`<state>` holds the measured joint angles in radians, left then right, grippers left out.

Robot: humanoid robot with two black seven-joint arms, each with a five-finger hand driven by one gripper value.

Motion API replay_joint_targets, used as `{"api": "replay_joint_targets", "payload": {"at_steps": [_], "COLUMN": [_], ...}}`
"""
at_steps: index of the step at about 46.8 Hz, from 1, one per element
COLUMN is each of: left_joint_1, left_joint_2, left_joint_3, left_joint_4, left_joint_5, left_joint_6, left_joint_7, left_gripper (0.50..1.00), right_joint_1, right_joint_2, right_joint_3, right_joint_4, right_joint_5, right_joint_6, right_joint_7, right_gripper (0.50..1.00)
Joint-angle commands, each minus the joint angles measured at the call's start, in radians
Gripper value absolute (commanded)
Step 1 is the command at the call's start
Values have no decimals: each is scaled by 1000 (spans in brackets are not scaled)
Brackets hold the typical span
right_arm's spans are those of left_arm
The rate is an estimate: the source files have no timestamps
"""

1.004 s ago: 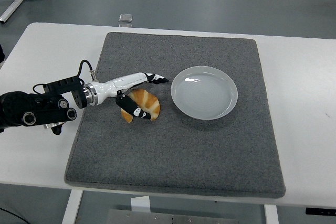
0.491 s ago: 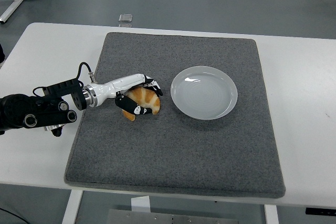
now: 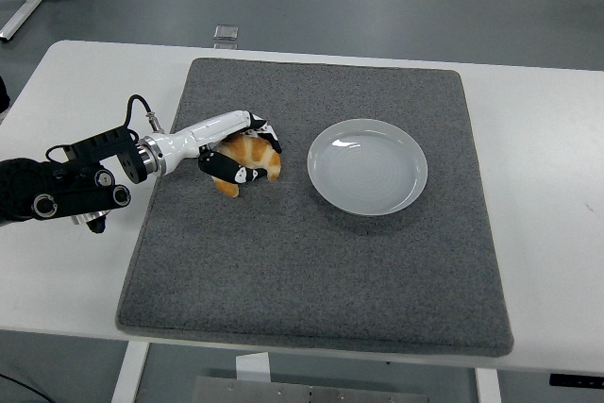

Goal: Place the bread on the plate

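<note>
**A:** so what's the layout? Biggest stuff first pls

**B:** white tabletop (image 3: 547, 139), and a grey mat (image 3: 321, 280) covers most of its middle. White strips stay bare on the left and right sides. Loads of free mat nearer the camera than the hand, nothing lying there. The white plate (image 3: 368, 166) sits on the mat to the right of the hand, apart from it, with a strip of bare mat between.

**A:** any labels or text?

**B:** none I can read.

**A:** and the hand?

**B:** left hand (image 3: 242, 151) reaches in from the left edge, white forearm roughly level, fingers (image 3: 266, 138) curled over the top of the bread (image 3: 253, 159) and thumb underneath, so it's gripping it. Bread's a croissant-looking thing, in the hand, left of the plate.
</note>
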<state>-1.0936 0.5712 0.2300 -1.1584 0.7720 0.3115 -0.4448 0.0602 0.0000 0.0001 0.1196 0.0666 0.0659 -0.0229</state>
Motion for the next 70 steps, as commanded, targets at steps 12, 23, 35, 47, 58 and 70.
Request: {"api": "replay_joint_targets", "payload": {"at_steps": [12,23,35,47,58,70], "left_joint_1": [3,5,-74,-285,-368,-387], "left_joint_2": [41,176,326,337,147,-141], "left_joint_3": [-47,-100,-208,-215,-210,-201], "left_joint_4": [-4,-9,2,3,37,146], "left_joint_5": [-20,-23,-23,-25,-22,-8], "left_joint_6": [1,-11,-141,-241,-256,-262], "left_joint_7": [0,1,8,18,35,37], "left_gripper": [500,500,500,500,500,500], "right_joint_1": [0,0,1,1,1,1], "right_joint_2": [0,0,0,0,0,0], "right_joint_3": [0,0,0,0,1,0], "right_joint_4": [0,0,0,0,0,0], "right_joint_5": [-1,-1,-1,1,1,1], "right_joint_6": [0,0,0,0,0,0], "right_joint_7": [0,0,0,0,0,0], "right_gripper": [952,952,954,952,952,954]}}
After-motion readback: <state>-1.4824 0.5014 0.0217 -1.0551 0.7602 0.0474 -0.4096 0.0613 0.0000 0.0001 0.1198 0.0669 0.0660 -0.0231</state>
